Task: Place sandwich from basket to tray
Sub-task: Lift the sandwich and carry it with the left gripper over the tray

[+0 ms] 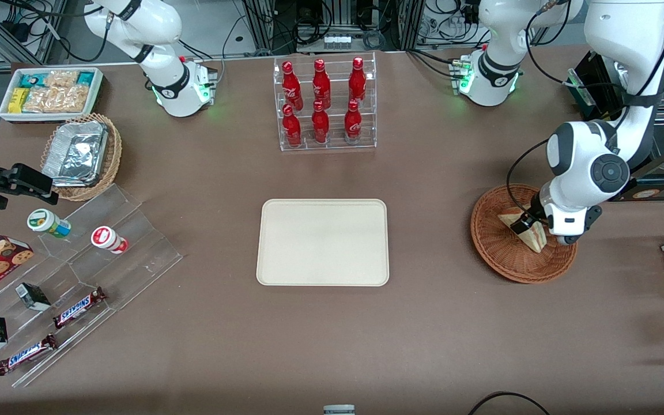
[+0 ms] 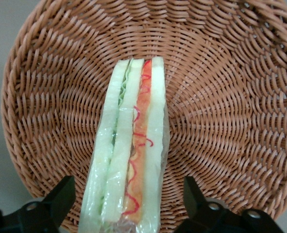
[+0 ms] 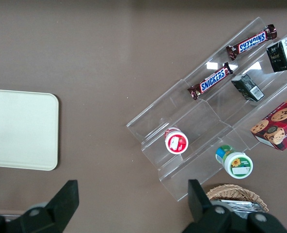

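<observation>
The left arm's black two-finger gripper (image 2: pixel 129 204) hangs low in the round reddish-brown wicker basket (image 1: pixel 502 253), fingers spread wide astride the triangular plastic-wrapped white-bread sandwich (image 2: pixel 129 160), not pressing it. Only the wrist view shows its red and green layers; the front view shows the bare cream rectangular tray (image 1: pixel 323 242) well apart.

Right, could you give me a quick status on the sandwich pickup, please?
Gripper open, down in the basket, fingers straddling the sandwich. Sandwich not yet gripped. Tray bare.
</observation>
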Robot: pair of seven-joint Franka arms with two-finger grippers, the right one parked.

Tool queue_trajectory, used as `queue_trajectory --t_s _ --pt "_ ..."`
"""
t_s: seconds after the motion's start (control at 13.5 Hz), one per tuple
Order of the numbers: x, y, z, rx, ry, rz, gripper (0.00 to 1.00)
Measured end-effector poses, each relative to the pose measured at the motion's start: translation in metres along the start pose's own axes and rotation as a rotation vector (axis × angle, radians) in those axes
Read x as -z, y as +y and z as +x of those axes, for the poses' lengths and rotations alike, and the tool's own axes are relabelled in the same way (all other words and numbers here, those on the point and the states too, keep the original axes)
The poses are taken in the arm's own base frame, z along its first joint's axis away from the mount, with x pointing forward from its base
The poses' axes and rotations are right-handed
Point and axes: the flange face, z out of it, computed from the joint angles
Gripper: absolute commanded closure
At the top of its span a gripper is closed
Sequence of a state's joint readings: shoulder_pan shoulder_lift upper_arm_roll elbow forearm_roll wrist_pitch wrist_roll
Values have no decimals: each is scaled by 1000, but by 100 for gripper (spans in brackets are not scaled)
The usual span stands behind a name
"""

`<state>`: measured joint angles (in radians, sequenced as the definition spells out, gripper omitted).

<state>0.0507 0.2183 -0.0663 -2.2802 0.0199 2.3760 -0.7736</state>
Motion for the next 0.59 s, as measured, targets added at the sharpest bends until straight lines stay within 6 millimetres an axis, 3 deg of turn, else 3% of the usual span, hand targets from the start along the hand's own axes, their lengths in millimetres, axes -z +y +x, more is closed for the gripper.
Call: queue_trajectory --t_s 0.15,0.45,0.59 --pt "0 -1 1 5 -1 -1 85" --pt "10 -2 4 6 -26 23 86" --pt "42 5 3 -16 -52 53 86"
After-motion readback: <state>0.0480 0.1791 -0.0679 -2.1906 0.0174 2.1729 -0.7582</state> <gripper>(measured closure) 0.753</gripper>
